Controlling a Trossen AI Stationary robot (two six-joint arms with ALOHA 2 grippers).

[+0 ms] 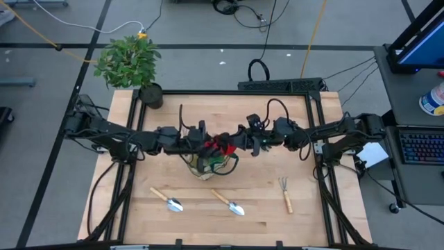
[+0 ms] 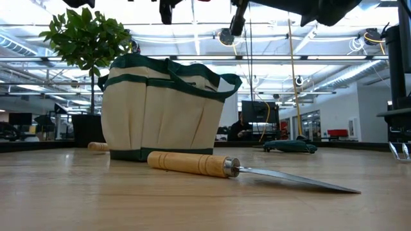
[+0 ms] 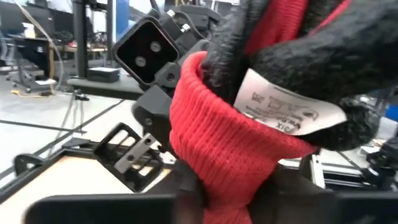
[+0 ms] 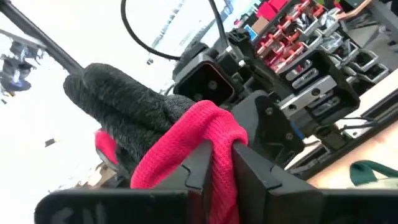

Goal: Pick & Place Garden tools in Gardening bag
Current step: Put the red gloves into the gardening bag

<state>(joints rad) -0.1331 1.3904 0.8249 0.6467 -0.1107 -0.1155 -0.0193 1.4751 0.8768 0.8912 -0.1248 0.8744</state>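
The red-and-black gloves (image 1: 219, 146) hang in the air over the beige gardening bag (image 1: 202, 168), which stands on its base mid-table (image 2: 160, 109). My left gripper (image 1: 207, 146) comes from the table's left and my right gripper (image 1: 233, 144) from the right; both are shut on the gloves. Two wooden-handled trowels (image 1: 166, 200) (image 1: 229, 203) and a fork rake (image 1: 286, 194) lie flat on the table nearer its front edge. In the low view both grippers are above the picture. My left gripper has the gloves' red knitted cuff (image 3: 214, 186) between its two fingers, coming level from the table's left. The black part with the white tag (image 3: 280, 106) stands beyond the fingers. The gloves are lifted clear above the bag. My right gripper pinches a fold of the red cuff (image 4: 214, 146) between its two fingers (image 4: 252, 177), coming from the table's right and slanting slightly upward. The black part of the gloves (image 4: 124, 106) stands beyond the fingers, clear of the bag.
A leafy plant (image 1: 130, 61) in a black pot (image 1: 150, 94) stands at the table's far left corner. The table's wooden top (image 1: 347, 222) shows bare right of the rake and along the front edge. A keyboard (image 1: 422, 147) lies off the table to the right.
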